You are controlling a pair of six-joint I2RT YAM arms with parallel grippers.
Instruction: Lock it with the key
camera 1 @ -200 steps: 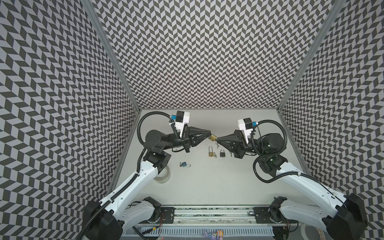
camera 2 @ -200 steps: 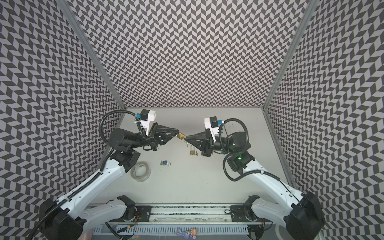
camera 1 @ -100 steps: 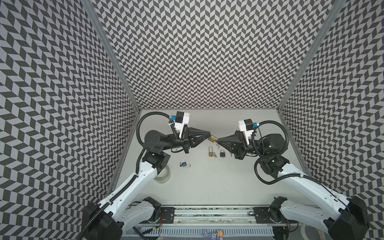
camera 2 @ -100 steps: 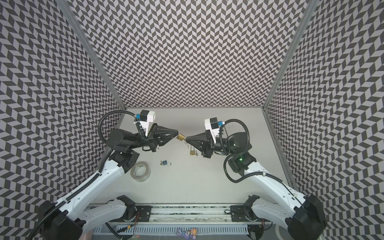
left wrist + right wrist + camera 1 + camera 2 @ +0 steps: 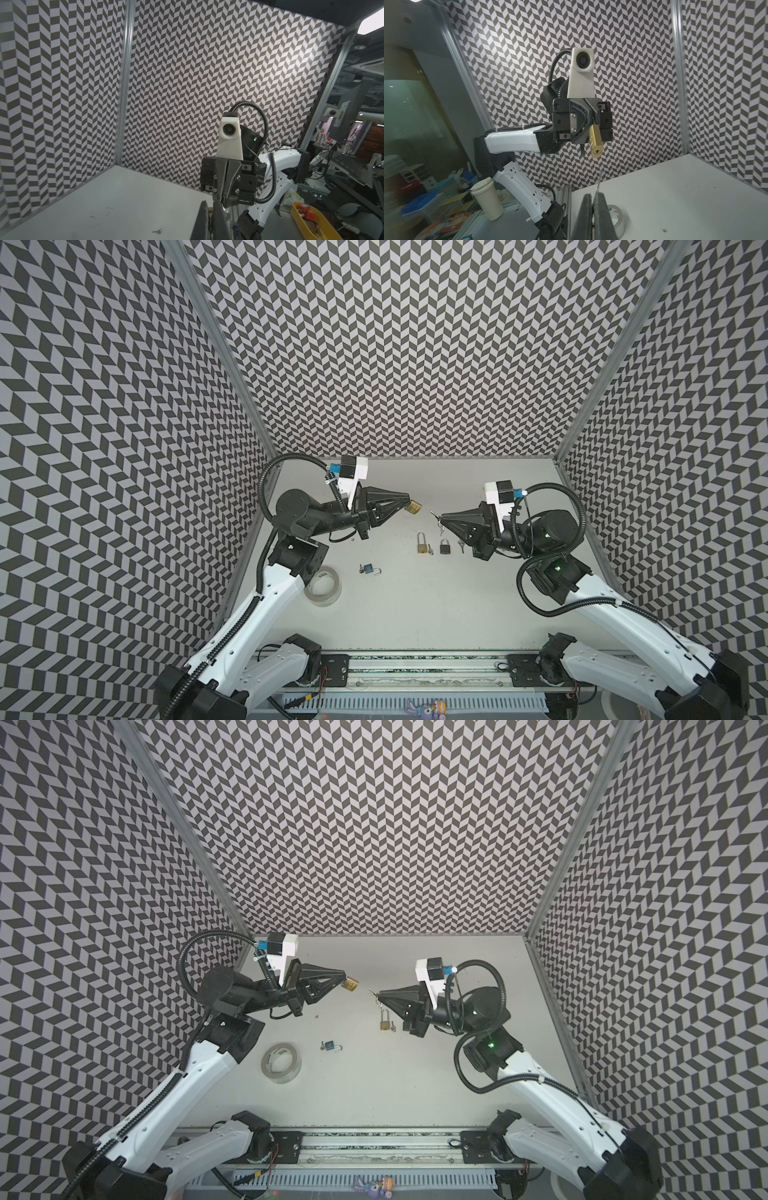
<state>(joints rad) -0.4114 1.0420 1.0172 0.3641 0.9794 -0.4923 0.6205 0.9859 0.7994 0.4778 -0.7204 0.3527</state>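
**Nose to nose, a gap between**

The left gripper (image 5: 407, 499) grips the brass padlock (image 5: 414, 508), lifted off the table (image 5: 415, 614). The right gripper (image 5: 442, 517) pinches the key (image 5: 434, 514), blade pointing at it, not touching. A long-shackled padlock (image 5: 421, 542) and a dark padlock (image 5: 444, 546) lie on the table near the gap, and the back wall (image 5: 395, 364) is well apart.

Left arm is rising from its base at the near edge of the tabletop (image 5: 415, 614), elbow folded, forearm running nearly level. Left end effector (image 5: 408, 502) is pointing toward the tabletop's middle, jaws pinching a brass padlock (image 5: 414, 508). Right arm is mirroring this pose. Right end effector (image 5: 441, 516) is facing the left one, tips apart, jaws clamping a key (image 5: 434, 514). Both are hovering above the tabletop.
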